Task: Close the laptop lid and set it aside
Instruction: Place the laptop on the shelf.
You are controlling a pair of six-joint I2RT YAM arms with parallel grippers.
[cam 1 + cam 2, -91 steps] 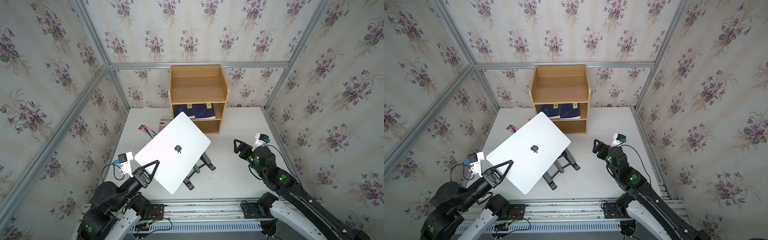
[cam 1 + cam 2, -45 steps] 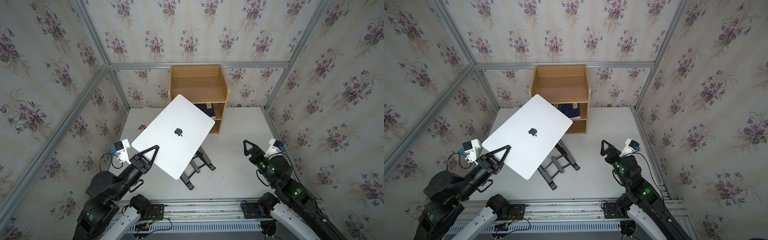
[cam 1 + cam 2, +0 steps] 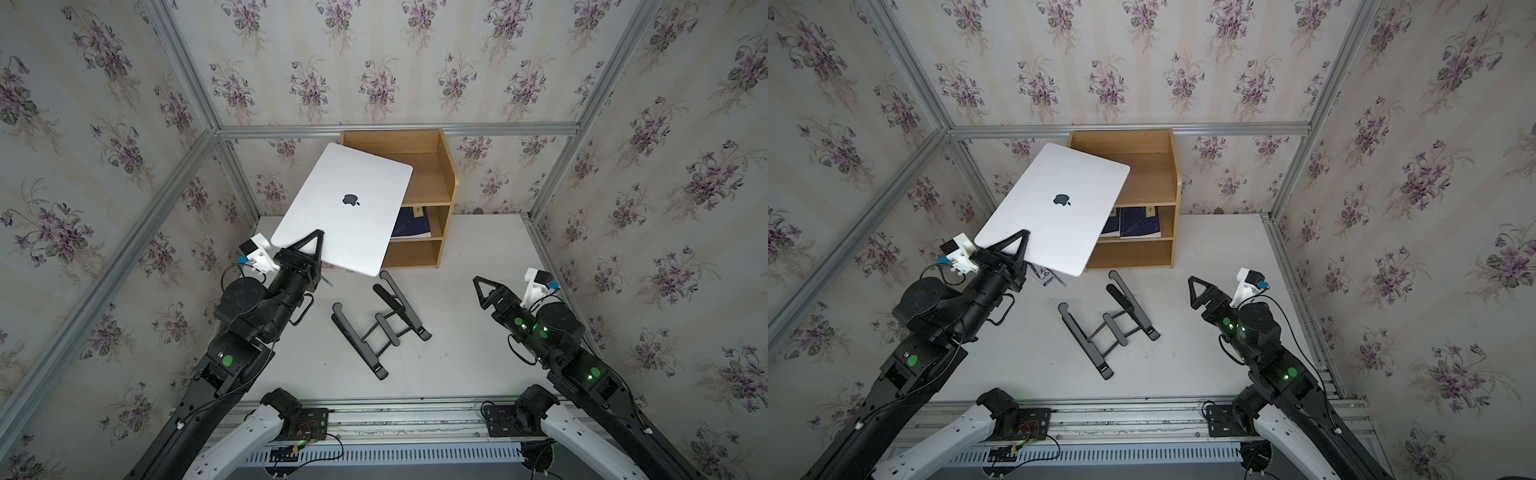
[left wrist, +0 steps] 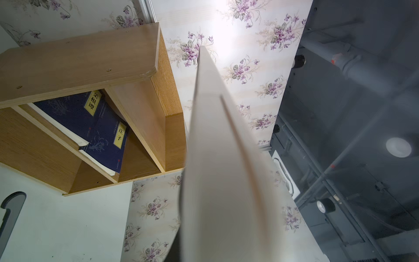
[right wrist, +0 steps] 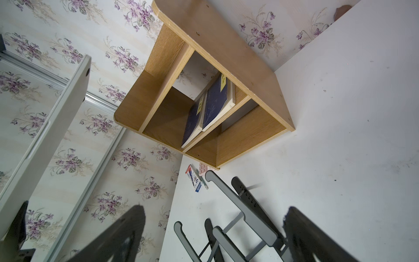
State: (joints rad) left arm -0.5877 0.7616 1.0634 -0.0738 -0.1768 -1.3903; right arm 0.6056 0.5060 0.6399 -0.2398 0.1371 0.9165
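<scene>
Above the counter [image 3: 478, 232], in front of the shelf [image 3: 440, 174], the laptop [image 3: 345, 208] is held up in the air. It is tipped up, away from the tool that holds it. The lid [image 3: 1059, 183] is shut flat on the base, so the first part of the job looks done. One near corner is pinched by the left tool [image 3: 313, 246], with one finger laid on top of the lid and the other hidden under it. The laptop is likely held this high so that it can be carried clear of the stand [image 3: 380, 320], which lies bare on the counter below. A corner grip on such a wide, flat thing may let it sag or slip, so a slow move is called for. The right tool [image 3: 478, 282] is held off to the side, well apart from the laptop, with nothing in it.

In both top views the whole lid and its dark logo [image 3: 351, 200] are seen, but the thin edge is not. In the left wrist view that edge [image 4: 215, 158] is seen end on, and the fine line between lid and base is shown closed. In the right wrist view the right tool's fingers [image 5: 127, 229] are shown spread wide. A small box [image 5: 194, 180] is seen there too, on the counter by the shelf. From above it is half hidden under the laptop.
</scene>
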